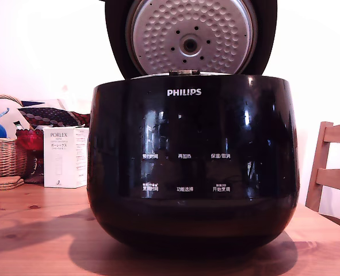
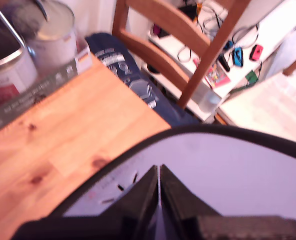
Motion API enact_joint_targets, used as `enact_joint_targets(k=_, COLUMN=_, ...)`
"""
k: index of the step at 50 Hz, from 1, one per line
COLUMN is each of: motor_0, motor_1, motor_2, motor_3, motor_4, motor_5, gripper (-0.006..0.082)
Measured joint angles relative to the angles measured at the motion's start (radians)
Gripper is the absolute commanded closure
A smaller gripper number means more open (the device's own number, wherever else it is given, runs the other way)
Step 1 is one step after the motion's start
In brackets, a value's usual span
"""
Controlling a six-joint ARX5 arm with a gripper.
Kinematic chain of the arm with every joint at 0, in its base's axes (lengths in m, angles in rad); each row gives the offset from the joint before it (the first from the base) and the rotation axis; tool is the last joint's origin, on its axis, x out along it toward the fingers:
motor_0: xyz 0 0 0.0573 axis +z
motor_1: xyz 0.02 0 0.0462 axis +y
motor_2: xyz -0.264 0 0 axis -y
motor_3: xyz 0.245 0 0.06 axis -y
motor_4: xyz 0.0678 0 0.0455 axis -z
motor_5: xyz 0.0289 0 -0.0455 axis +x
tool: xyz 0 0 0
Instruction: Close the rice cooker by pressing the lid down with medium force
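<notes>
Rice cooker (image 1: 193, 167) sat mid-scene on the wooden surface (image 1: 31, 230), filling most of the exterior view. Lid (image 1: 191, 35) stood open, upright at the far side, dimpled underside facing the cam. Fingers (image 2: 159, 187) were pressed together w/ nothing held, over the lid's glossy back.

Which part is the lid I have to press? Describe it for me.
Find the large glossy black rice cooker on the wooden table. Its round black hinged lid stands open above the PHILIPS logo. Only it shows a dimpled silver disc with small holes.
</notes>
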Motion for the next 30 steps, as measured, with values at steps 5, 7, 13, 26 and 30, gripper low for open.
enact_joint_targets(k=5, motor_0=0.000, motor_1=0.000, motor_2=-0.016, motor_3=0.027, motor_4=0.000, motor_5=-0.001, gripper=0.0789)
enact_joint_targets(k=7, motor_0=0.000, motor_1=-0.002, motor_2=-0.033, motor_3=0.045, motor_4=0.000, motor_5=-0.003, gripper=0.0789)
enact_joint_targets(k=13, motor_0=0.000, motor_1=-0.021, motor_2=-0.134, motor_3=0.119, motor_4=0.000, motor_5=-0.024, gripper=0.0789)
enact_joint_targets(k=26, motor_0=0.006, motor_1=-0.149, motor_2=-0.380, motor_3=0.258, motor_4=0.000, motor_5=-0.050, gripper=0.0789)
enact_joint_targets(k=30, motor_0=0.010, motor_1=-0.210, motor_2=-0.443, motor_3=0.297, motor_4=0.000, motor_5=-0.066, gripper=0.0789)
